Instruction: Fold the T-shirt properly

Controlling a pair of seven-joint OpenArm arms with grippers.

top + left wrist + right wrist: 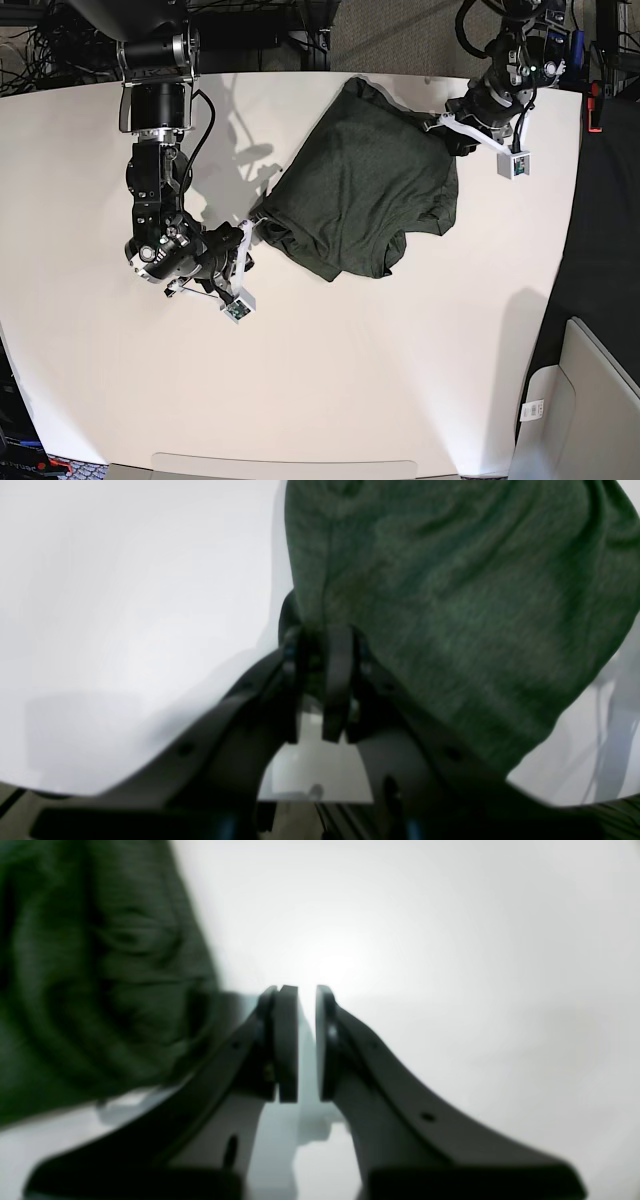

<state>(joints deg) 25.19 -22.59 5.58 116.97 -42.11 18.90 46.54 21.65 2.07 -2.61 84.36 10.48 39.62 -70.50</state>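
Note:
The dark olive-green T-shirt [360, 190] lies bunched and partly lifted across the upper middle of the white table [400, 380]. At its far right edge my left gripper [450, 135] pinches it. The left wrist view shows that gripper [320, 635] shut on a gather of the T-shirt [450, 605], which hangs away up and to the right. My right gripper [258, 225] sits at the shirt's near-left corner. In the right wrist view the right gripper [306, 990] is closed to a thin slit with only table showing through. The T-shirt [90, 980] lies blurred just left of its fingers.
The table's far edge runs just behind the shirt, with cables and dark equipment [60, 40] beyond. The table's right edge meets dark floor, where a grey bin-like object [590, 400] stands at the lower right. Bare white tabletop spreads in front of the shirt.

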